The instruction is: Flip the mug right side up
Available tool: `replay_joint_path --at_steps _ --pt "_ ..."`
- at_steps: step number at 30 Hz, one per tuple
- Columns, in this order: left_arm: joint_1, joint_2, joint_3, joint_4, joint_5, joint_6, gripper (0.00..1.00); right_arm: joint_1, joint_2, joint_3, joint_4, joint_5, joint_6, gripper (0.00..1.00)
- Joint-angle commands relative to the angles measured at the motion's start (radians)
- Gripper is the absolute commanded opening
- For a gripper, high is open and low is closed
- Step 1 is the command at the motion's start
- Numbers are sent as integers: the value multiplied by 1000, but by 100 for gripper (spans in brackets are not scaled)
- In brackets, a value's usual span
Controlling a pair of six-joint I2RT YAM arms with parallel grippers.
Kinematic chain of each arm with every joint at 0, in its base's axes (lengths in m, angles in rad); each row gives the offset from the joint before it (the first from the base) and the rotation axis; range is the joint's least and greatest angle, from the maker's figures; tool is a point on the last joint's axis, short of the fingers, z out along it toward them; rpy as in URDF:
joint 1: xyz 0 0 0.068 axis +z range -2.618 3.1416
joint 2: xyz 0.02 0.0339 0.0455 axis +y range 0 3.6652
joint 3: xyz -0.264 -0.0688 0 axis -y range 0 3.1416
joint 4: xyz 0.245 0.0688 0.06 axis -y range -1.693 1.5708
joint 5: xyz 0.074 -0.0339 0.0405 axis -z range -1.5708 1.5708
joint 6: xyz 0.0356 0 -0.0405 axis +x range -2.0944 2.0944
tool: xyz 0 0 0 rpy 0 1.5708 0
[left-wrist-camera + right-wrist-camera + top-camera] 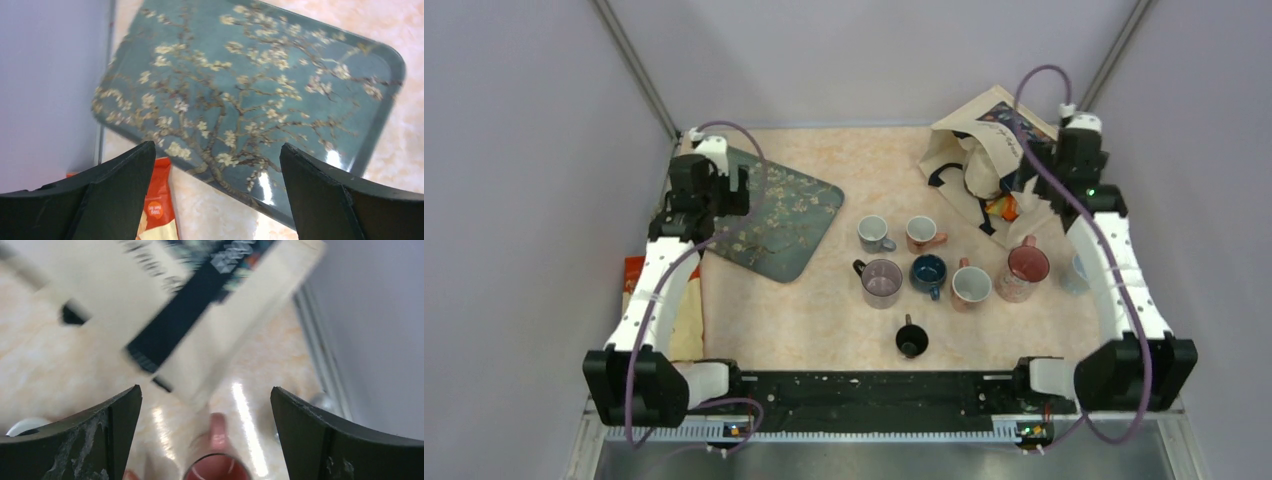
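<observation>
Several mugs stand in a cluster mid-table: a grey mug (875, 234), a salmon mug (921, 233), a clear purple glass mug (881, 282), a dark blue mug (928, 273), a white-lined mug (971, 285), a tall pink mug (1026, 269) and a small black mug (911, 340). These show open mouths. A pale blue mug (1076, 272) is half hidden by the right arm; I cannot tell which way up it is. My left gripper (727, 190) (215, 150) is open over the tray. My right gripper (1036, 182) (206, 390) is open, with the pink mug (217, 467) below it.
A teal blossom-print tray (776, 215) (250, 90) lies at the back left. An orange snack packet (633, 270) (157, 205) lies by the left edge. A cream tote bag (984, 150) (165, 305) sits at the back right. Grey walls enclose the table.
</observation>
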Motion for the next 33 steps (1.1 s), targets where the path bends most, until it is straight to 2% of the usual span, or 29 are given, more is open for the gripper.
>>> replay_joint_path --at_steps 1,4,6,10,13,19,25,33 --pt "72 -144 -174 294 -81 -134 99 207 -269 -274 387 -45 -168 99" --pt "75 -223 -305 418 -160 -183 99 218 -442 -488 602 -163 -159 99" --pt "79 -257 -358 426 -188 -221 99 222 -525 -609 702 -222 -129 99" --pt "80 -330 -491 521 -203 -232 99 224 -612 -724 759 -220 -94 99" --pt "81 -385 -604 604 -218 -207 99 224 -648 -763 757 -183 -47 99" --pt "83 -471 -725 615 -199 -168 99 223 -696 -842 775 -127 -4 98" --pt "91 -495 -730 590 -191 -159 99 224 -733 -900 744 -64 19 98" --pt "95 -500 -739 581 -140 -125 99 224 -713 -895 735 -61 17 98"
